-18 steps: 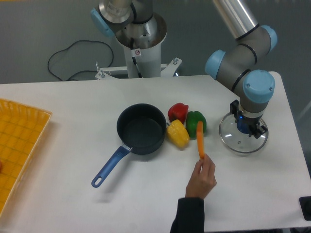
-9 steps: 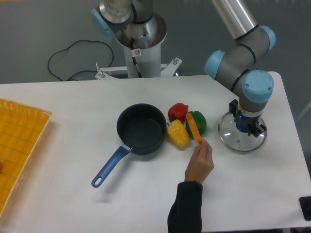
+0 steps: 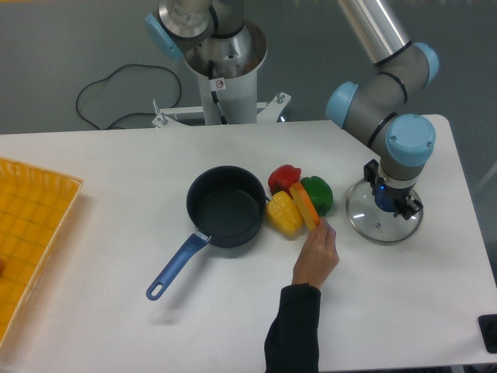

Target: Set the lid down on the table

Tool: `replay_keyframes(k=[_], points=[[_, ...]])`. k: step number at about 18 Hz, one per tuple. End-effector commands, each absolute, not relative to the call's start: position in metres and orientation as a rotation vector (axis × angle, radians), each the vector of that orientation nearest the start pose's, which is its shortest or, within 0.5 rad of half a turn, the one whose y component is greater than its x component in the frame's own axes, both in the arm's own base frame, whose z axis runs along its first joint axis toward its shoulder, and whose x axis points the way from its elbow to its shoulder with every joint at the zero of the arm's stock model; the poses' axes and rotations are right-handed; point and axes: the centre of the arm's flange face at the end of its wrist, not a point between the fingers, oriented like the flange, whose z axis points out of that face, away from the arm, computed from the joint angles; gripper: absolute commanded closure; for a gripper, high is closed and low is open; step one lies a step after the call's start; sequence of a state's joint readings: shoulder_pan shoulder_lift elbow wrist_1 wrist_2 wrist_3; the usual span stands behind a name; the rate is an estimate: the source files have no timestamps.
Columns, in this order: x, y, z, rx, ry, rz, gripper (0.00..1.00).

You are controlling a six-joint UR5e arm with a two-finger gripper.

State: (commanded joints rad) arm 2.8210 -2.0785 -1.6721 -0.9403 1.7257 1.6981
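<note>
The lid [image 3: 363, 223], a clear glass disc with a metal rim and a dark blue knob, is low over or on the white table [image 3: 116, 163] at the right. My gripper [image 3: 390, 203] points straight down over the lid's centre and is shut on the knob, which its fingers mostly hide. I cannot tell whether the lid rests on the table or hangs just above it.
A dark blue saucepan [image 3: 225, 206] with a blue handle stands mid-table. Red [image 3: 283, 177], green [image 3: 318, 193] and yellow [image 3: 283, 215] peppers lie beside it. A person's hand [image 3: 317, 252] holds an orange piece [image 3: 305, 206] there. A yellow gridded tray [image 3: 27, 233] is at the left edge.
My gripper and the lid have shifted slightly left together. The person's hand has moved the orange piece left and tilted it over the peppers.
</note>
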Motion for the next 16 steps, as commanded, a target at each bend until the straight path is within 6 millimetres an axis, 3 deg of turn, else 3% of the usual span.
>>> replay_keyframes(k=[5, 11, 14, 16], points=[[-0.562, 0.313, 0.218, -3.212, 0.728, 0.071, 0.00], [-0.561, 0.318, 0.232, -3.207, 0.734, 0.110, 0.00], [-0.556, 0.342, 0.250, -3.189, 0.785, 0.165, 0.00], [-0.555, 0.346, 0.261, -3.174, 0.790, 0.193, 0.00]])
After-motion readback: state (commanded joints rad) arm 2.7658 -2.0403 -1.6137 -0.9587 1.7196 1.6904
